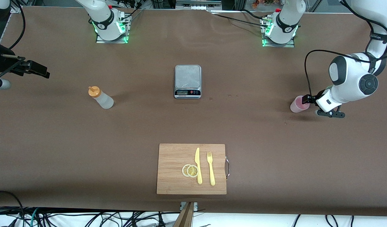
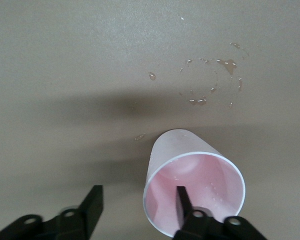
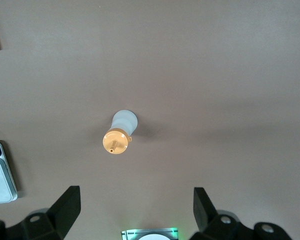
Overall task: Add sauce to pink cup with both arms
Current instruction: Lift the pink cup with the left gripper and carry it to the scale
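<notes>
The pink cup (image 1: pixel 298 105) stands on the table toward the left arm's end. My left gripper (image 1: pixel 306 100) is low at its rim and open. In the left wrist view, one of the fingers (image 2: pixel 182 200) reaches inside the cup (image 2: pixel 205 175), while the other finger stays outside, well apart from the wall; the gripper's midpoint (image 2: pixel 139 192) lies just outside the rim. The sauce bottle (image 1: pixel 100 98), whitish with an orange cap, stands toward the right arm's end. My right gripper (image 1: pixel 42 72) hangs high by that end, wide open. It (image 3: pixel 136 192) looks down on the bottle (image 3: pixel 119 134).
A silver scale (image 1: pixel 187 81) sits mid-table. A wooden cutting board (image 1: pixel 169 157) lies nearer the front camera, carrying a yellow knife (image 1: pixel 198 165), a fork (image 1: pixel 210 168) and lemon slices (image 1: pixel 190 170). Small wet droplets (image 2: pixel 210 80) dot the table near the cup.
</notes>
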{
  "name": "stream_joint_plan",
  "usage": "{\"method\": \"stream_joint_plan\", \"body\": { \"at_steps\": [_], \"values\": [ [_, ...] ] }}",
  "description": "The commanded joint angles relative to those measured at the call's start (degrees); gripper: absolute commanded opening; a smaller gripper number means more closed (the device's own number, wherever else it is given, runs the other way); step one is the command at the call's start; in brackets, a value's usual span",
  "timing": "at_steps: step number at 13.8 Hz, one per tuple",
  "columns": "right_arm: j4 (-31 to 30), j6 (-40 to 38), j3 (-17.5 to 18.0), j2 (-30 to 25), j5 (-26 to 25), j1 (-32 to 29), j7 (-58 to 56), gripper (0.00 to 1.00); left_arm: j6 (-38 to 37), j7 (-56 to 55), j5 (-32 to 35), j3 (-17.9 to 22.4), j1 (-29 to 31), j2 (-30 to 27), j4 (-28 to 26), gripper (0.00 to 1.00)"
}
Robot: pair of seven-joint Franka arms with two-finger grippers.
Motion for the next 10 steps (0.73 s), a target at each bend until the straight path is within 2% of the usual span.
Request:
{"method": "stream_joint_plan", "body": {
  "at_steps": [1,2,5,7,8,10],
  "values": [
    [0.7,-0.1,0.0,0.0,0.1,-0.1,0.5,1.00,0.7,-0.1,-1.3,-0.1,-0.1,-0.9,-0.9,0.08],
    [0.7,-0.1,0.0,0.0,0.1,0.1,0.5,1.00,0.6,-1.5,-1.3,-0.1,-0.3,-0.9,-0.8,0.00],
    [0.7,-0.1,0.0,0.0,0.1,-0.1,0.5,1.00,0.4,-3.9,-2.1,-0.2,-0.8,-1.2,-0.1,0.00],
    [0.7,-0.1,0.0,0.0,0.1,-0.1,0.5,1.00,0.0,-6.0,-4.2,-0.5,-4.0,-1.5,1.8,0.00],
    [0.7,-0.1,0.0,0.0,0.1,-0.1,0.5,1.00,0.0,-8.7,-4.7,-1.3,-5.6,-1.8,2.7,0.00],
    [0.7,-0.1,0.0,0.0,0.1,-0.1,0.5,1.00,-1.1,-16.7,-4.8,-6.5,-8.3,-2.9,5.0,0.00]
  ]
}}
